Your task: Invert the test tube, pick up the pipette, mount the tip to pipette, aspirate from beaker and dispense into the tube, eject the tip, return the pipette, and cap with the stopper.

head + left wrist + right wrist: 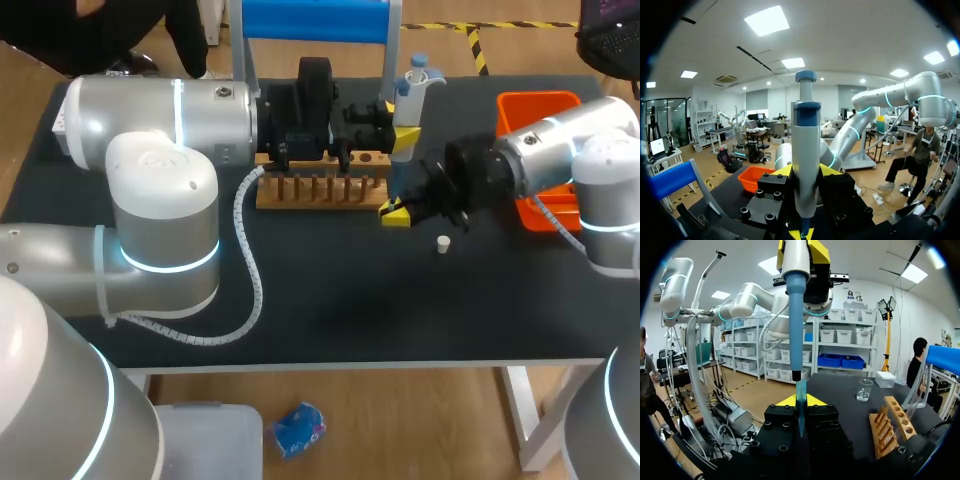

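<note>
The white pipette with a blue plunger stands upright above the black table, at about 1 o'clock from the table's middle in the head view. The left gripper pinches its body from two sides, yellow tips flat against the barrel. Straight below, at 6 o'clock of it, the right gripper has its fingers pressed together on the translucent blue pipette tip at the shaft's lower end. The brown wooden tube rack lies at 9 o'clock of the right gripper, just beside it. A small white stopper rests on the table at 4 o'clock of that gripper, near but apart. The orange plastic bin sits at 2 o'clock, partly behind the right arm. In the right wrist view a clear glass beaker stands on the table beyond the rack.
</note>
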### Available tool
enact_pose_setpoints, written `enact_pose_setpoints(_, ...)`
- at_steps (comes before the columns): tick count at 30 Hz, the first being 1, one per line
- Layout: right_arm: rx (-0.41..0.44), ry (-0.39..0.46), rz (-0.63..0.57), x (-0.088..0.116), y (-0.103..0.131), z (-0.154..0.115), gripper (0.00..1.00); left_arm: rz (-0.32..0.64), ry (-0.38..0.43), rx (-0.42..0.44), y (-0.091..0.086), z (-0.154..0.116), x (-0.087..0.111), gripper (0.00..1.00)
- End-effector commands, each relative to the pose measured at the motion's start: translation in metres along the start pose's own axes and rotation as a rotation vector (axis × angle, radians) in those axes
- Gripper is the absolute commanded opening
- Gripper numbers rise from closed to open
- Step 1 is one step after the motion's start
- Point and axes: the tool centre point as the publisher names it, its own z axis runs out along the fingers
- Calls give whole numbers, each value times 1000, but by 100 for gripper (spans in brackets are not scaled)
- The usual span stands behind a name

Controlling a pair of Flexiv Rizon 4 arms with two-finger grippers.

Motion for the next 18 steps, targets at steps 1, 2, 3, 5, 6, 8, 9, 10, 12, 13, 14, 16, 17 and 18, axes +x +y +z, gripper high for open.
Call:
enact_pose_setpoints(1,-1,3,-3,-1,1,0,0,-1,-1,0,0,1,0,0)
enact_pose_setpoints(2,0,4,-4,-1,2,0,0,-1,-1,0,0,1,0,0)
enact_pose_setpoints(3,2,5,-5,-1,2,0,0,-1,-1,0,0,1,0,0)
enact_pose_setpoints(5,19,10,-11,-1,3,1,0,-1,-1,0,0,1,0,0)
enact_pose_setpoints(6,28,13,-14,-1,4,1,0,-1,-1,0,0,1,0,0)
enact_pose_setpoints(8,35,14,-16,0,4,2,0,-1,-1,0,0,1,0,0)
enact_pose_setpoints(9,40,15,-18,0,5,2,0,-1,-1,0,0,1,0,0)
enact_pose_setpoints(10,41,15,-18,0,5,2,0,-1,-1,0,0,1,0,0)
enact_pose_setpoints(12,46,15,-20,1,5,2,0,-1,-1,0,0,1,0,0)
enact_pose_setpoints(13,48,15,-20,1,5,2,0,-1,-1,0,0,1,0,0)
enact_pose_setpoints(14,48,15,-21,1,6,2,0,-1,-1,0,0,1,0,0)
enact_pose_setpoints(16,49,15,-20,1,6,1,0,-1,-1,0,0,1,0,0)
enact_pose_setpoints(17,48,15,-20,1,6,1,0,-1,-1,0,0,1,0,0)
enact_pose_setpoints(18,48,15,-20,1,6,1,0,-1,-1,0,0,1,0,0)
